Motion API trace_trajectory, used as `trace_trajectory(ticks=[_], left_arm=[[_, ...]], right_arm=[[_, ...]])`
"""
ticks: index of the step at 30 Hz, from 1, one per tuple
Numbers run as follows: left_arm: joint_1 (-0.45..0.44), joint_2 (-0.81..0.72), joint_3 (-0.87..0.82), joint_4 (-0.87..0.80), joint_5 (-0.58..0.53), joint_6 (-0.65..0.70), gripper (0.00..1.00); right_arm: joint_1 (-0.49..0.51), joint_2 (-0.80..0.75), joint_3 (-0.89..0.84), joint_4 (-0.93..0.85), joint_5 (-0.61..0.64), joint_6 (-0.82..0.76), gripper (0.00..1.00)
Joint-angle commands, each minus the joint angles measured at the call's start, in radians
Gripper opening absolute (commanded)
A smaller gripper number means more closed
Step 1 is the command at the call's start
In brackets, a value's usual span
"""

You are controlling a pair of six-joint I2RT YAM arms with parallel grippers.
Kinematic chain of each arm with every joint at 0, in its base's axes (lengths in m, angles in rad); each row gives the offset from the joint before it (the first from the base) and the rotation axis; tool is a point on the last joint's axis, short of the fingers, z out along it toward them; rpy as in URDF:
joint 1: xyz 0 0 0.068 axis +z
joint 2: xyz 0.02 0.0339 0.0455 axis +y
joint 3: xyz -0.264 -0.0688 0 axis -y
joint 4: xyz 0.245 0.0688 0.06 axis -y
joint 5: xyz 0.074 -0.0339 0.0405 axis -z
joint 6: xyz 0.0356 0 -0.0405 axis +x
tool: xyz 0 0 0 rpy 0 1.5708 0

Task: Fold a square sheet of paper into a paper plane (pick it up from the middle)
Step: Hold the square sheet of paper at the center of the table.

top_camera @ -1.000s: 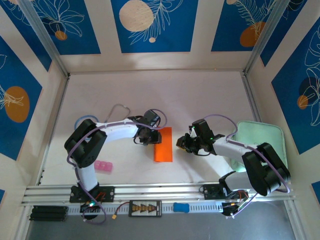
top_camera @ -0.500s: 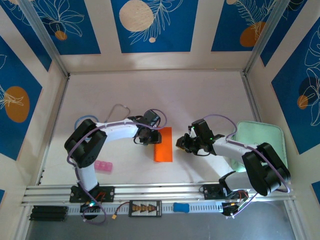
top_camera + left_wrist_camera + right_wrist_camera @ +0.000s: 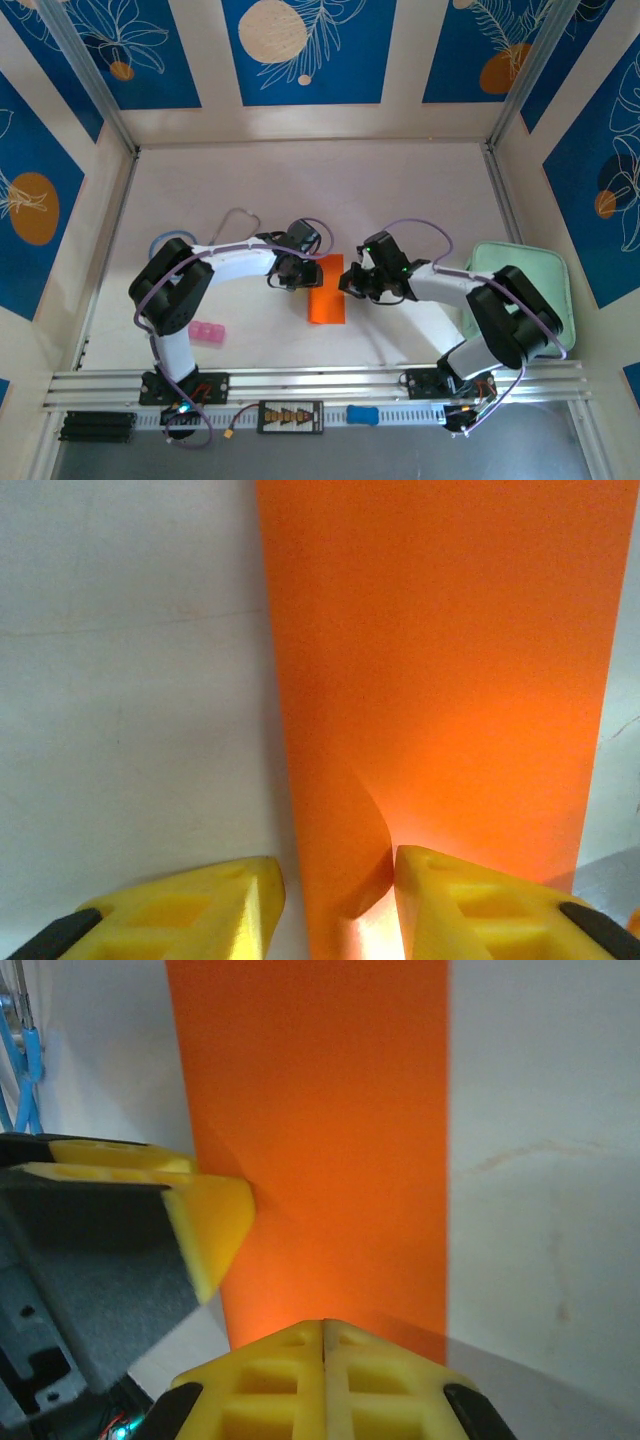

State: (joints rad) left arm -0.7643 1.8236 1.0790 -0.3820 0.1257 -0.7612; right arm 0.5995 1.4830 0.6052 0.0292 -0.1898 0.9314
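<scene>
Left gripper parted, straddling orange paper's curled edge; right gripper clenched, tips at the opposite edge.

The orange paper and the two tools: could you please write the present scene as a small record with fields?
paper: orange paper, folded to a long strip, lying on the table between the two tools
left tool: open, jaws astride the strip's long edge on its side, which curls up a little there
right tool: shut, tips at the opposite long edge; whether it pinches paper is unclear
other things: pink block at front left; green tray at right
</scene>
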Motion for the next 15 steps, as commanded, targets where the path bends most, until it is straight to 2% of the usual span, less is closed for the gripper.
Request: trace_trajectory(ticks=[1,8,15], left_arm=[[0.013,0.065,-0.027,0.009,-0.064,-0.005,0.41],[0.013,0.066,-0.028,0.016,-0.061,-0.008,0.41],[0.014,0.044,-0.040,0.030,-0.050,-0.015,0.41]], right_arm=[[0.025,0.044,0.054,-0.035,0.054,-0.035,0.00],[0.036,0.145,0.078,-0.029,0.076,-0.041,0.00],[0.012,0.205,0.018,-0.027,0.071,-0.090,0.00]])
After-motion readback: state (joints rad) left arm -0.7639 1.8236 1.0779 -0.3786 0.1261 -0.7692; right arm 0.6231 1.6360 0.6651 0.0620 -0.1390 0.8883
